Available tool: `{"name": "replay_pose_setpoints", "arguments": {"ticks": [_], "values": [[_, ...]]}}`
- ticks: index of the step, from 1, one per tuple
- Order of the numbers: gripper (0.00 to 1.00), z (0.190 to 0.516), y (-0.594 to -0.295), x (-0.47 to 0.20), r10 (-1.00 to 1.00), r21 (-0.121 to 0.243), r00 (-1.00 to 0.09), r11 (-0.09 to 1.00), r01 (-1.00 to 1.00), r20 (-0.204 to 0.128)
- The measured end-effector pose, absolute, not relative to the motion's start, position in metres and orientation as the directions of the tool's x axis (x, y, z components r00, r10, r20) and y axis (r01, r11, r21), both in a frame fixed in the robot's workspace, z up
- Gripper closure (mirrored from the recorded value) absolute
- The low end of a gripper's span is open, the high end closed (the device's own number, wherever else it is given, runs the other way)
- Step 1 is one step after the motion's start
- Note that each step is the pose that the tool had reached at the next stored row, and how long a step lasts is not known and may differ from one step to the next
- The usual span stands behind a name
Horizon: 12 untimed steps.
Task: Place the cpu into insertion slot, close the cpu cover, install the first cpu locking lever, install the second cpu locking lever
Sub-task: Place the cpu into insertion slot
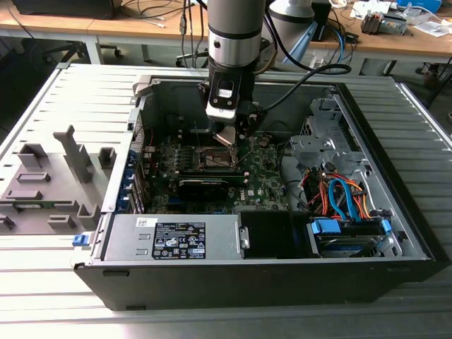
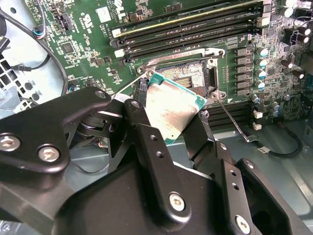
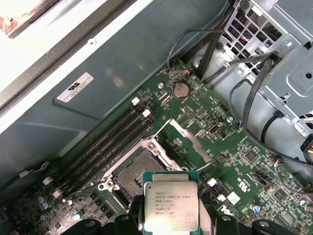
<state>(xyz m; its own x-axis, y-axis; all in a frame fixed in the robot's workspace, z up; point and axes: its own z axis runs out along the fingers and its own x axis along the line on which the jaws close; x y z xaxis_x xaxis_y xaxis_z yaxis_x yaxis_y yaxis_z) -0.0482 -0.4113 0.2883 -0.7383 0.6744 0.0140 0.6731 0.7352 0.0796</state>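
Silvery square cpu (image 3: 170,205), green-edged, sits clamped in the end effector (image 2: 172,122).

We're looking at a robotics lab or workshop: mid-frame in the exterior view, an open desktop computer case (image 1: 282,279) lies on a ribbed metal table (image 1: 42,296), with a robot arm (image 1: 236,32) above it. Grey fixture blocks (image 1: 74,152) sit at left, and along the top edge run wooden workbenches (image 1: 56,27) strewn with cables (image 1: 152,10).
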Motion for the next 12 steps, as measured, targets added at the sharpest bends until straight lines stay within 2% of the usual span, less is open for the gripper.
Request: {"name": "replay_pose_setpoints", "arguments": {"ticks": [12], "values": [[0.46, 0.2883, -0.4113, -0.0482, 0.701, 0.080, -0.713, 0.710, 0.699, 0.014]]}}
